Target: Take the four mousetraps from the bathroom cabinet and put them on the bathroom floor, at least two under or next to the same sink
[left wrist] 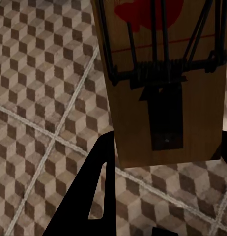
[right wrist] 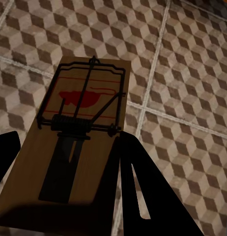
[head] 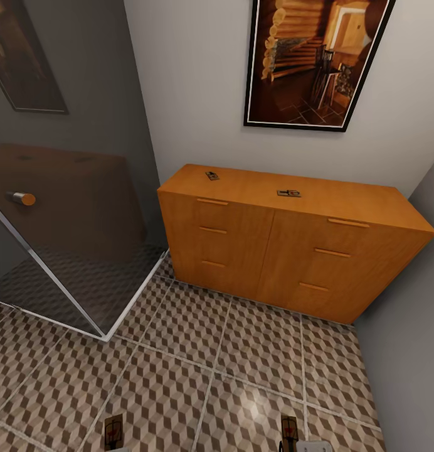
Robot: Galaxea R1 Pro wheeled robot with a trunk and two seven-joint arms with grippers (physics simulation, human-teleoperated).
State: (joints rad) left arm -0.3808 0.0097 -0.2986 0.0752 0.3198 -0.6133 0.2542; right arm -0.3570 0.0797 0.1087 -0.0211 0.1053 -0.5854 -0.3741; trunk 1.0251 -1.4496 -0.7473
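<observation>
Here each gripper has a mousetrap between its fingers; in the left wrist view the left gripper (left wrist: 157,196) is closed on the near end of a tan board, the left-hand mousetrap (left wrist: 165,78), with one dark finger (left wrist: 91,191) alongside its edge; in the right wrist view the right gripper (right wrist: 64,196) likewise grips the right-hand mousetrap (right wrist: 79,142) by its near end, fingers (right wrist: 143,191) dark on either side. Both boards hang above the cube-patterned bathroom floor (head: 242,364), not touching it. From the head, the two held traps show at the near edge, one left (head: 113,432), one right (head: 289,433), well apart; farther off, the orange-brown cabinet (head: 286,251) stands against the far wall, and two more mousetraps lie flat on its top, one toward the left (head: 211,176), one nearer the middle (head: 289,193). A glass shower screen (head: 73,251) stands at the left; a framed picture (head: 314,59) hangs above the cabinet.
</observation>
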